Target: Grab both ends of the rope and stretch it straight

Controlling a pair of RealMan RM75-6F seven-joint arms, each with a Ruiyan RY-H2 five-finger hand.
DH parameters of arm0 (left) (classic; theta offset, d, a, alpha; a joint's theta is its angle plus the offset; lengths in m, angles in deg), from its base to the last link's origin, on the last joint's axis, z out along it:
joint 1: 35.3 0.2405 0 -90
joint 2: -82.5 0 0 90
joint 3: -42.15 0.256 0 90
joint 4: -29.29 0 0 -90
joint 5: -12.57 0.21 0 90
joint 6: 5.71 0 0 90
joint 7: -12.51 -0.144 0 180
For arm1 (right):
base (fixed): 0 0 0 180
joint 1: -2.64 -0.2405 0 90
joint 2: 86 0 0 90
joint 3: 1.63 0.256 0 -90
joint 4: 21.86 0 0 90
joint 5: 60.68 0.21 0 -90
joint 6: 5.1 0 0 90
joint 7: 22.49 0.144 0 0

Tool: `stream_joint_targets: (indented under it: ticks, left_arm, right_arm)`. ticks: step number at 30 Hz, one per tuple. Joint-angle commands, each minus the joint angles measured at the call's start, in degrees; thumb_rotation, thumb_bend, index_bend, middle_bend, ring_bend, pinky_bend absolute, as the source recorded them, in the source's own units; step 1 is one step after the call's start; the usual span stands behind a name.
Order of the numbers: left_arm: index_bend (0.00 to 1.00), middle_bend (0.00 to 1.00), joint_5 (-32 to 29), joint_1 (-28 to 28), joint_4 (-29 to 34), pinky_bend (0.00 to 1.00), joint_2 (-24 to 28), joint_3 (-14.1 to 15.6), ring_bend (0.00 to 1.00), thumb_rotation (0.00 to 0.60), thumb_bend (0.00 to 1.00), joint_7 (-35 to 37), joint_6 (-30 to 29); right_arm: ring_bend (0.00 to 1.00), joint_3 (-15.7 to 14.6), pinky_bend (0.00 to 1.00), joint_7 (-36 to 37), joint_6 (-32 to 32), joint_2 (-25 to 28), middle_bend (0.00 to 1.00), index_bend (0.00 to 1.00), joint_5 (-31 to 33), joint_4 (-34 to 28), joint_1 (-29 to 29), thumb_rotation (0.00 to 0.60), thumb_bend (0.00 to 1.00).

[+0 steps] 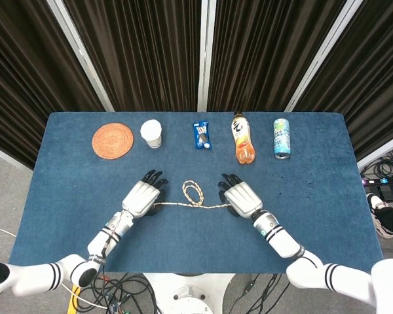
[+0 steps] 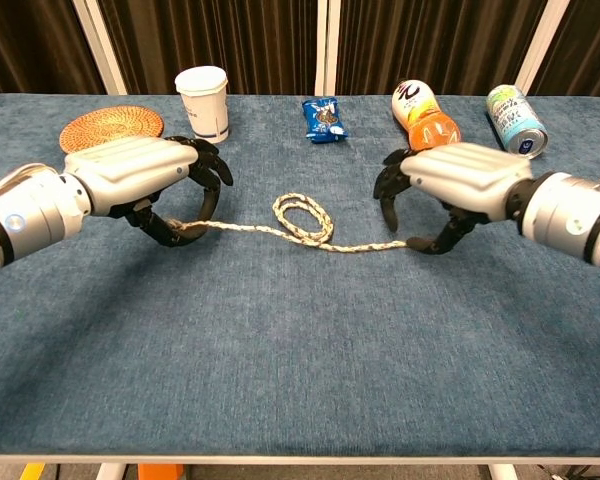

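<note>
Rope (image 2: pixel 305 226) on the blue tabletop (image 2: pixel 300 350), looped at mid-length, a robot hand at each end.
Left robot hand (image 2: pixel 145 180) pinches the rope's left end between thumb and fingers; right robot hand (image 2: pixel 450 185) arches over the right end, thumb touching it, grasp uncertain.

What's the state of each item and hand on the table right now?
rope: coiled in a loop mid-length, not straight.
left hand: fingers curled around the rope's left end.
right hand: over the rope's right end, grip unclear.
paper cup: upright.
orange bottle: lying down.
can: lying down.
snack packet: flat.
coaster: flat, bare.
</note>
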Motion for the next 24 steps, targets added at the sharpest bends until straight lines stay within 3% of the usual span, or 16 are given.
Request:
stream_joint_targets:
  ticks: [1,24]
  left_arm:
    - [0.61,0.18,0.08,0.04,-0.05,0.0,0.02,-0.07,0.0,0.6,0.42,0.15,0.02]
    - [0.61,0.18,1.39,0.66,-0.92,0.0,-0.11,0.17,0.0,0.6,0.42,1.81,0.09]
  right_arm:
    - [0.05,-0.6,0.1,0.1,0.67,-1.27,0.22,0.51,-0.6,1.35,-0.33,0.6,0.3]
    - [0.05,-1.17,0.08,1.39,1.31,-4.51,0.22,0.58,0.46,5.3,-1.35,0.6,0.37]
